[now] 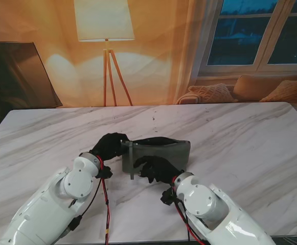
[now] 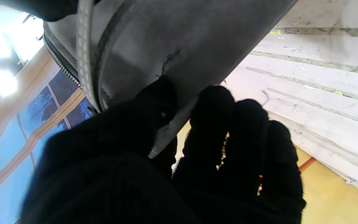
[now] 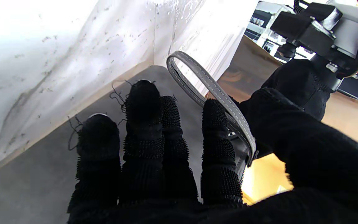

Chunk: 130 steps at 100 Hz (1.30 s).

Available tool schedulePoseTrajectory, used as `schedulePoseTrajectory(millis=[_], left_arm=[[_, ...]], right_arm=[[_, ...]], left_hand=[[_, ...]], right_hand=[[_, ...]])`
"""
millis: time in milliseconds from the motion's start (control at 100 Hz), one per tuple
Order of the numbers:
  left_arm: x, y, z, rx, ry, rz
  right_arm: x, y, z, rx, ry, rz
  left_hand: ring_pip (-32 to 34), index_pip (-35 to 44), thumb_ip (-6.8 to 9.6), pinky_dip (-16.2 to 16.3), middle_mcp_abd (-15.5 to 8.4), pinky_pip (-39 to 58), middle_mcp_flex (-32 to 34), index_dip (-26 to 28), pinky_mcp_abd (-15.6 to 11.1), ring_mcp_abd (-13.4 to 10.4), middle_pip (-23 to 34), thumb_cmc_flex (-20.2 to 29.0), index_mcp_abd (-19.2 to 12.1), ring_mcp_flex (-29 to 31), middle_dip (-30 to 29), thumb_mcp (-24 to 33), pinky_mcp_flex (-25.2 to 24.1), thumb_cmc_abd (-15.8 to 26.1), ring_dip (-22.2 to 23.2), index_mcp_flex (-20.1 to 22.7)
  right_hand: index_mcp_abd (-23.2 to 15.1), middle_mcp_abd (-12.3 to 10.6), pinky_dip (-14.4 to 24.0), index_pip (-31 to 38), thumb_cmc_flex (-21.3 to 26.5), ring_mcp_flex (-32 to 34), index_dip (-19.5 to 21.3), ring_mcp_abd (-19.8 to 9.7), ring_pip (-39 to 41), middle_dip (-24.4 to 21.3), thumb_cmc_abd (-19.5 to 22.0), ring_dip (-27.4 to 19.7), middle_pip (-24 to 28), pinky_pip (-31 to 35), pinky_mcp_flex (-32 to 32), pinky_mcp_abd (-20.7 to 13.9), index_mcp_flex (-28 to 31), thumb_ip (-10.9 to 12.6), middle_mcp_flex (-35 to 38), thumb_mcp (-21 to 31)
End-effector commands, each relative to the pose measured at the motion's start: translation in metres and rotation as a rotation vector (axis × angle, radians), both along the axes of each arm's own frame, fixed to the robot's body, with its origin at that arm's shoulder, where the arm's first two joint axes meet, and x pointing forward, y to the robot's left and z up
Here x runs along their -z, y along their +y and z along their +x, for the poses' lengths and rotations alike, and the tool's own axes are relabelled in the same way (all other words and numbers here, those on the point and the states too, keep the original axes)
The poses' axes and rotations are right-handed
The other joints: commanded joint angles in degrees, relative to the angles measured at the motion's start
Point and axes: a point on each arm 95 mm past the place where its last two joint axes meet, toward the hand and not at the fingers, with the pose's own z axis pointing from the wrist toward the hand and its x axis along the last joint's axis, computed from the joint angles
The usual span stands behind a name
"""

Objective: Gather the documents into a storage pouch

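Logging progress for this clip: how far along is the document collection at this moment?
Done: no loose documents show on the marble table; whether any sit inside the grey pouch cannot be seen. In hand: the left hand grips the pouch's strap end, and the right hand lies on its near side, fingers flat on the fabric. Left: closing the pouch, whose top looks open.

**Open marble all round, the middle crowded**

The table [image 1: 250, 138] lies bare to the left, to the right and on the far side, giving free passage. Only the grey pouch [image 1: 163, 153] stands upright mid-table. The left hand [image 1: 109, 146] blocks its left end and strap [image 3: 210, 90]; the right hand [image 1: 158, 168] covers its near face.
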Motion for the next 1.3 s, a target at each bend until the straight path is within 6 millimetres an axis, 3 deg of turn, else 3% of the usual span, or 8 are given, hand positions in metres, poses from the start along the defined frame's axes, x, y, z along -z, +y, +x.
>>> schedulePoseTrajectory(millis=[0,360,580,790,950,1140,1220,1290], left_arm=[[-0.002,-0.007,-0.002,0.020,0.001,-0.014],[-0.004,-0.013,-0.004,0.019,0.000,-0.033],[-0.005,-0.014,-0.006,0.031,-0.002,-0.038],[-0.005,-0.014,-0.008,0.042,-0.003,-0.039],[-0.004,-0.015,-0.009,0.041,-0.002,-0.040],[-0.005,-0.017,-0.010,0.041,-0.002,-0.046],[-0.006,-0.017,-0.011,0.045,-0.005,-0.044],[-0.005,-0.015,-0.011,0.051,-0.008,-0.033]], right_arm=[[0.006,0.002,-0.002,-0.011,0.028,-0.005],[0.017,0.008,-0.003,-0.021,0.099,0.031],[0.021,0.014,-0.004,-0.034,0.163,0.054],[0.022,0.015,-0.002,-0.030,0.178,0.049],[0.023,0.015,-0.002,-0.024,0.176,0.044],[0.026,0.020,0.000,-0.035,0.194,0.042],[0.028,0.021,0.000,-0.038,0.203,0.045],[0.028,0.021,0.000,-0.037,0.204,0.046]], left_hand=[[0.61,4.79,2.22,1.67,-2.10,3.44,1.69,0.76,-2.22,4.09,-0.25,1.00,-0.51,1.92,-1.00,3.64,0.78,-0.22,-0.36,2.33],[0.63,4.90,2.11,1.67,-2.07,3.45,1.86,0.63,-2.07,4.34,-0.28,1.32,-0.25,2.14,-1.18,3.52,0.92,-0.13,-0.64,2.38],[0.47,4.90,2.09,1.59,-2.21,3.25,1.63,0.64,-2.31,4.24,-0.35,1.41,-0.40,1.72,-1.24,3.33,0.57,0.05,-0.75,2.25],[0.27,5.06,2.11,1.47,-2.20,3.01,1.05,0.99,-2.63,3.80,-0.43,1.54,-1.33,1.08,-1.20,2.70,0.03,0.48,-0.79,1.93],[0.23,5.07,2.19,1.42,-2.28,2.93,0.74,1.21,-2.77,3.68,-0.37,1.70,-1.31,0.83,-1.09,2.34,-0.20,0.71,-0.74,1.77],[0.26,5.05,2.25,1.37,-2.25,2.83,0.55,1.37,-2.82,3.40,-0.32,1.90,-1.27,0.62,-1.01,2.05,-0.41,0.80,-0.65,1.70],[0.20,5.05,2.24,1.33,-2.24,2.77,0.48,1.43,-2.88,3.11,-0.33,1.93,-1.53,0.49,-1.00,1.90,-0.52,0.90,-0.66,1.66],[-0.09,5.07,2.25,1.23,-2.35,2.57,-0.07,1.67,-3.08,2.99,-0.39,2.06,-2.15,-0.06,-0.93,1.44,-0.92,1.35,-0.69,1.33]], right_hand=[[-2.67,-0.62,-0.51,0.10,-2.71,-1.82,0.69,-0.34,-1.69,-0.89,-0.10,-0.82,-1.58,-1.12,-0.87,-0.55,1.81,2.32,-2.60,0.00],[-5.65,-1.74,-0.25,-0.56,-2.31,-8.50,1.99,-1.11,-10.08,-3.73,0.13,-2.70,-5.01,-7.57,-5.99,-0.89,4.42,2.18,-8.80,-0.40],[-7.36,-1.97,0.25,-3.13,-1.32,-9.64,1.28,-0.91,-11.73,-4.49,1.23,-2.86,-5.66,-9.31,-7.33,-0.88,0.95,2.17,-9.64,-1.17],[-5.34,-2.04,1.33,-3.68,-0.10,-9.16,1.59,-1.21,-10.85,-3.92,1.76,-1.99,-4.27,-9.38,-6.97,-1.32,-3.22,2.21,-9.03,-1.57],[-6.89,-2.28,1.50,0.82,2.09,-10.31,3.89,-1.66,-12.18,-4.17,1.62,-2.48,-4.52,-10.39,-7.58,-1.50,3.27,1.99,-10.37,-1.13],[-7.50,-1.86,1.69,-0.33,0.75,-10.50,3.29,-1.08,-12.54,-4.72,1.10,-2.59,-4.78,-11.04,-8.08,-1.20,6.05,1.80,-9.60,-0.99],[-6.06,-1.82,2.25,6.23,2.16,-10.76,-0.38,-1.07,-12.40,-4.79,-1.24,-2.46,-4.81,-11.41,-8.45,-1.33,9.41,-4.03,-8.98,-1.84],[-3.09,-1.71,2.31,13.45,2.31,-10.87,-1.28,-1.15,-12.27,-4.69,-3.22,-2.46,-4.52,-11.51,-8.64,-1.41,12.00,-5.65,-8.57,-2.22]])
